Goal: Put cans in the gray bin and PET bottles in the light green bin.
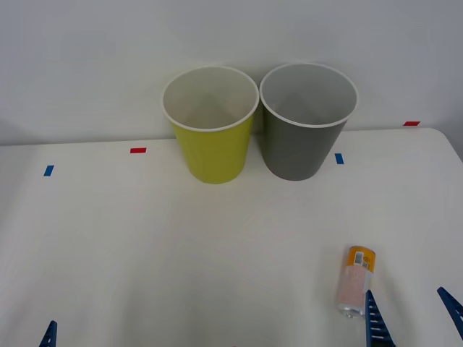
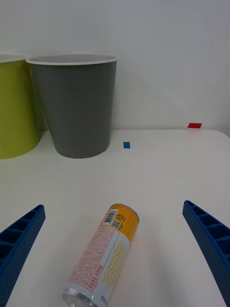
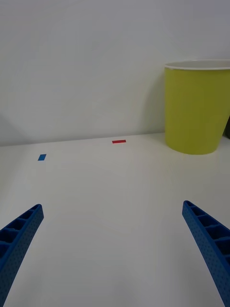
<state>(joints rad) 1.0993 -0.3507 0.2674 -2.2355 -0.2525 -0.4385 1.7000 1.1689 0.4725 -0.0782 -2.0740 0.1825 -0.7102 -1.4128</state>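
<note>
A slim can (image 1: 356,282) lies on its side on the white table at the front right, orange end toward the bins and silver end toward me. My right gripper (image 1: 412,318) is open just behind it. In the right wrist view the can (image 2: 103,259) lies ahead of and between the blue fingers (image 2: 21,235), untouched. The light green bin (image 1: 213,155) and the gray bin (image 1: 296,155) stand upright side by side at the back, against the wall. My left gripper (image 3: 112,206) is open over bare table at the front left. PET bottles are out of view.
Small tape marks are stuck on the table: blue (image 1: 48,170) and red (image 1: 137,150) on the left, blue (image 1: 338,158) and red (image 1: 411,123) on the right. The table's right edge (image 1: 452,155) runs close to the right arm.
</note>
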